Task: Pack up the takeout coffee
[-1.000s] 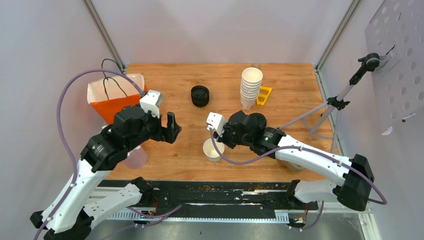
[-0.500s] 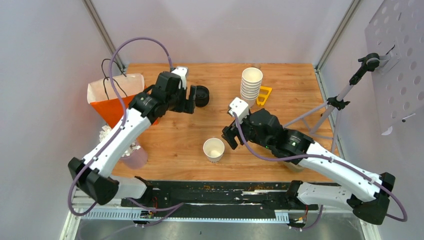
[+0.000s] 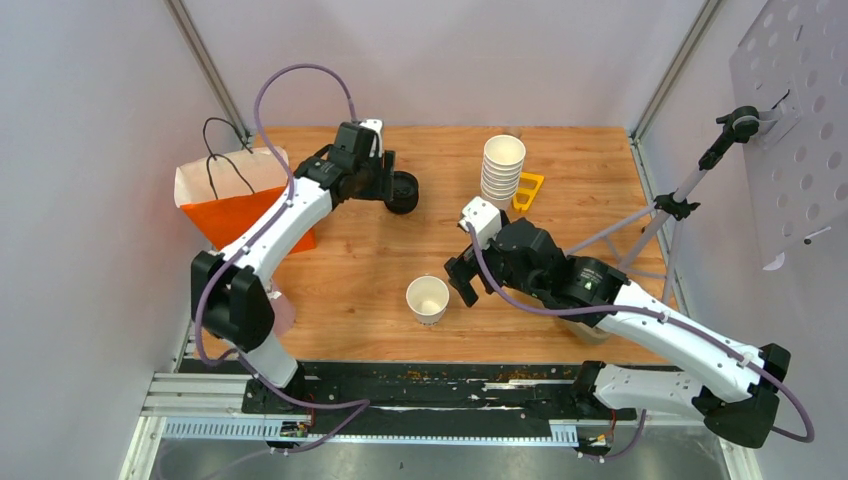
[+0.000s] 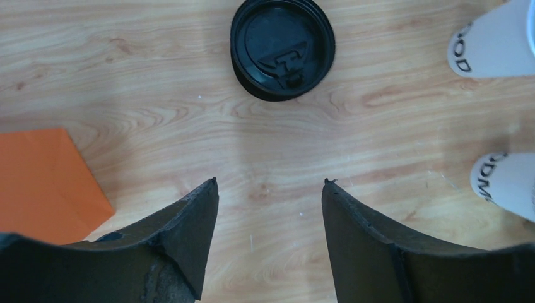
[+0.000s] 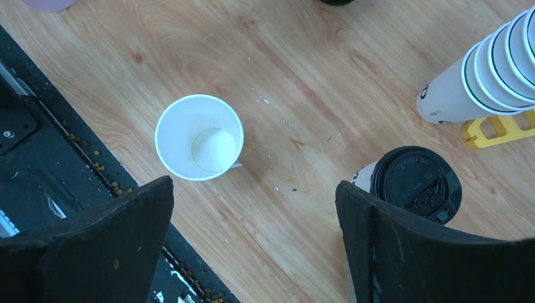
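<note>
Takeout coffee (image 5: 413,182) sits unbagged on the tabletop (image 5: 303,76), with one lidded cup showing; I judge this the lidding step. Leftmost, the orange bag (image 3: 235,200) stands open. My left hand (image 4: 270,183), arm stretched far, hovers open just short of the black lids (image 4: 282,47); next it must pinch one. My right hand (image 5: 254,183) gapes empty above a lidless cup (image 5: 199,137).

Overhead view spans whole table (image 3: 580,170), wrist views close, facing down onto it
</note>
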